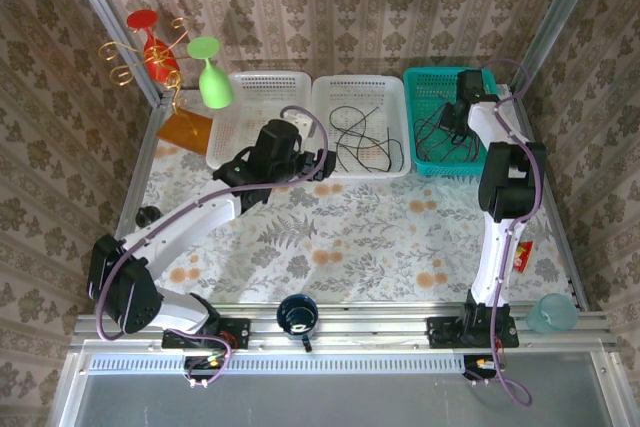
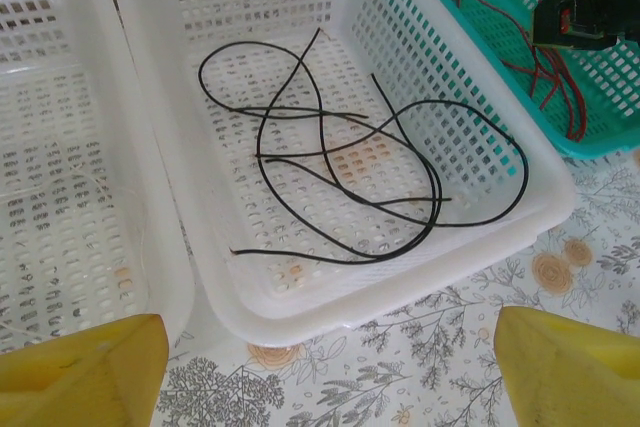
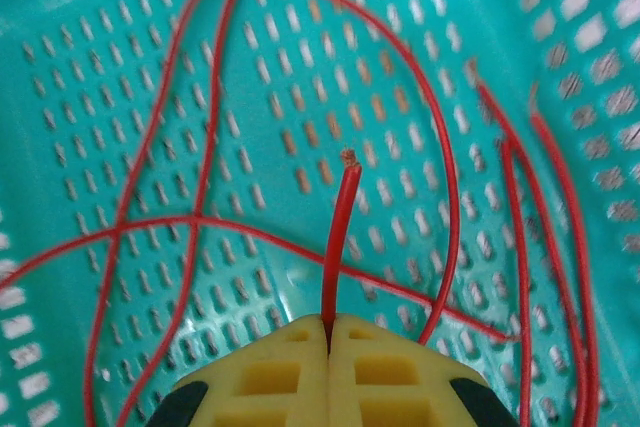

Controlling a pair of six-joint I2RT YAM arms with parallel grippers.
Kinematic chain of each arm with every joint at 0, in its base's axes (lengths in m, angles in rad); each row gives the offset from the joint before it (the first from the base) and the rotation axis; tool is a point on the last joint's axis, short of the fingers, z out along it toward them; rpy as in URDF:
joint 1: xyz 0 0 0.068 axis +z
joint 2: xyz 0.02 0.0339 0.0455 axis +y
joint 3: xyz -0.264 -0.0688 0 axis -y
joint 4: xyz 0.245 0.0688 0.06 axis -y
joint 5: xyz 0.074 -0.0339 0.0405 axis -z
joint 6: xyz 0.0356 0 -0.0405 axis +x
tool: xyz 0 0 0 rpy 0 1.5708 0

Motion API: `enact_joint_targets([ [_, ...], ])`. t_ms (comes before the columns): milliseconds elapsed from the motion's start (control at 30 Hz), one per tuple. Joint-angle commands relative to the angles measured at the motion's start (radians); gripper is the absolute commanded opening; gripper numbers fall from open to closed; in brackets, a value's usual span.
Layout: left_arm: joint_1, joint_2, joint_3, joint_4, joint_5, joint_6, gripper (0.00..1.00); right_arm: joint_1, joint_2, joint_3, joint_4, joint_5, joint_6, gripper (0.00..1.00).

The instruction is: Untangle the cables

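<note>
- Your work surface is a table (image 1: 350, 247) under a floral cloth, closed in by patterned wallpaper (image 1: 350, 7) on three sides.
- Along the far edge sit three baskets in a row: a left white basket (image 1: 245, 107), a middle white basket (image 1: 360, 78) and a teal basket (image 1: 425, 87) on the right.
- At the far left corner a red glass (image 1: 150, 42) and a green glass (image 1: 210, 72) hang upside down on a wire rack (image 1: 120, 52).
- A dark mug (image 1: 297, 313) stands at the near edge between the arm bases, and a pale cup (image 1: 550, 313) stands at the near right corner.
- The black cables (image 2: 262, 147) lie looped and crossing one another on the floor of the middle white basket.
- The red cables (image 3: 440, 147) lie spread over the floor of the teal basket.
- Your left gripper (image 2: 325, 347) is spread wide and holds nothing; it hangs over the cloth just in front of the middle white basket.
- Your right gripper (image 3: 328, 325) is down inside the teal basket, its yellow pads pressed together on one red cable (image 3: 340, 237), whose short frayed end sticks out past the tips.
</note>
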Motion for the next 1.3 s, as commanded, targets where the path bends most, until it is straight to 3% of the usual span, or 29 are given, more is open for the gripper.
enact_joint_targets([
  [0, -0.008, -0.026, -0.016, 0.006, -0.009, -0.02, 0.86, 0.0, 0.056, 0.052, -0.135, -0.058, 0.028, 0.0],
  [133, -0.015, -0.036, -0.024, 0.01, -0.015, -0.022, 0.86, -0.003, 0.057, 0.077, -0.154, -0.07, 0.023, 0.0],
  [367, -0.01, -0.08, -0.04, -0.001, -0.042, 0.004, 0.87, -0.023, -0.079, 0.083, -0.14, -0.075, 0.006, 0.57],
  [467, 0.005, -0.102, -0.047, -0.01, -0.045, 0.013, 0.88, -0.026, -0.163, 0.056, -0.129, -0.077, -0.005, 0.67],
  [667, 0.078, -0.173, -0.089, -0.019, -0.02, 0.018, 0.89, -0.026, -0.366, -0.117, -0.023, -0.096, -0.015, 0.76],
  [800, 0.154, -0.249, -0.146, -0.027, 0.015, 0.027, 0.94, -0.022, -0.543, -0.311, 0.089, -0.109, 0.006, 0.99],
  [900, 0.218, -0.327, -0.22, -0.013, 0.017, 0.052, 1.0, 0.007, -0.696, -0.499, 0.188, -0.063, -0.002, 1.0],
  [1033, 0.319, -0.433, -0.335, 0.036, -0.009, 0.09, 1.0, 0.071, -0.905, -0.778, 0.34, 0.042, -0.036, 1.0],
  [1167, 0.417, -0.524, -0.473, 0.14, -0.018, 0.123, 1.0, 0.157, -1.096, -1.126, 0.652, 0.143, -0.11, 1.0],
  [1267, 0.484, -0.568, -0.562, 0.221, -0.035, 0.144, 1.0, 0.169, -1.186, -1.314, 0.811, 0.169, -0.112, 1.0],
])
